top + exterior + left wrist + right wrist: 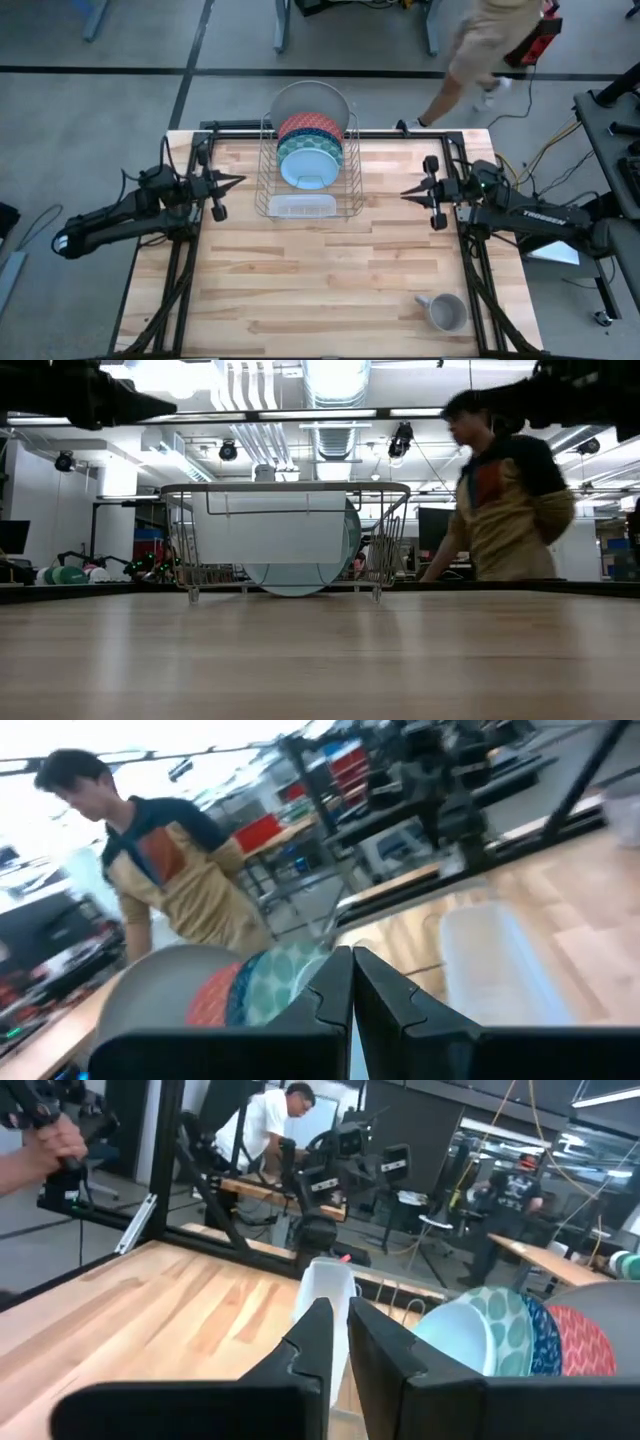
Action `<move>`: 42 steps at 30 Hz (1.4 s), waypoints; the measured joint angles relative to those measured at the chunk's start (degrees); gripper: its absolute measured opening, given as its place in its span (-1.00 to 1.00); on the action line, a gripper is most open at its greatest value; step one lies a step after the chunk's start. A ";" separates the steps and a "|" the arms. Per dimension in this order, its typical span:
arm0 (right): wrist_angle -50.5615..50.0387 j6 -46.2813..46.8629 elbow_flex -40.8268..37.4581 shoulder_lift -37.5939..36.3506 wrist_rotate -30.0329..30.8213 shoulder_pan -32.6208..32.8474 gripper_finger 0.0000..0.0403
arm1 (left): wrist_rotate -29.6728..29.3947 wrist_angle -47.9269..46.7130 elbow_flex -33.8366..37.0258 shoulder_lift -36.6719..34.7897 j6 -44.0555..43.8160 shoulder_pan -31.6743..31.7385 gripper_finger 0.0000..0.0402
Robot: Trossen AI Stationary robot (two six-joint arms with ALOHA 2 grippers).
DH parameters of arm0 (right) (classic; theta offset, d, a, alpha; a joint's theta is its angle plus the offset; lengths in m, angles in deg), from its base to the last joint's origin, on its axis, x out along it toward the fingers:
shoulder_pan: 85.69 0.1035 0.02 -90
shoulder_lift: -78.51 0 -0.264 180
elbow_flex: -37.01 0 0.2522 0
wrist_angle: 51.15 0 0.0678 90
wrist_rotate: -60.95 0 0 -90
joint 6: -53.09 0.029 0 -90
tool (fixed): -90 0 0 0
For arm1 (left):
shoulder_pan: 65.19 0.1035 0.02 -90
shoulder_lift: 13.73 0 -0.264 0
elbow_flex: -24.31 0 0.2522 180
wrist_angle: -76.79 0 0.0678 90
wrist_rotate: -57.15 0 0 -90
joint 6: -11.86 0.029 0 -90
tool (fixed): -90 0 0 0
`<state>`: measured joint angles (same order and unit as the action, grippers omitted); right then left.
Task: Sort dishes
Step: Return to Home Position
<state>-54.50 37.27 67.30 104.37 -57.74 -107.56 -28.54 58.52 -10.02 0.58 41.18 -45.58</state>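
Five dishes stand on edge in the wire dish rack at the table's far side: large plain grey plate rearmost, red patterned plate, blue speckled plate, green patterned plate, small light-blue plate in front. Left gripper and right gripper flank the rack, left jaws closed, right jaws slightly open, both empty.

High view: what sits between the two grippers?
The wire dish rack, with the white container frontmost in it, lies between the left gripper and right gripper in the high view. The table is bare either side except for a grey mug at the front right.
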 joint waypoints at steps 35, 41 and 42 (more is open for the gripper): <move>2.04 3.93 -15.95 -18.20 -2.70 -0.02 -0.99 | -28.70 41.04 12.66 13.96 8.52 46.70 -1.00; 1.78 7.88 -15.92 -17.72 -2.71 -0.06 -0.99 | -25.39 39.49 13.08 11.77 4.51 46.76 -1.00; 2.00 9.36 -15.92 -17.38 -2.71 -0.07 -0.98 | -25.88 39.53 13.10 11.83 2.70 46.76 -1.00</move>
<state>-52.50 46.64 51.38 86.99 -60.45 -107.62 -54.42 98.05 3.08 12.41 43.89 1.18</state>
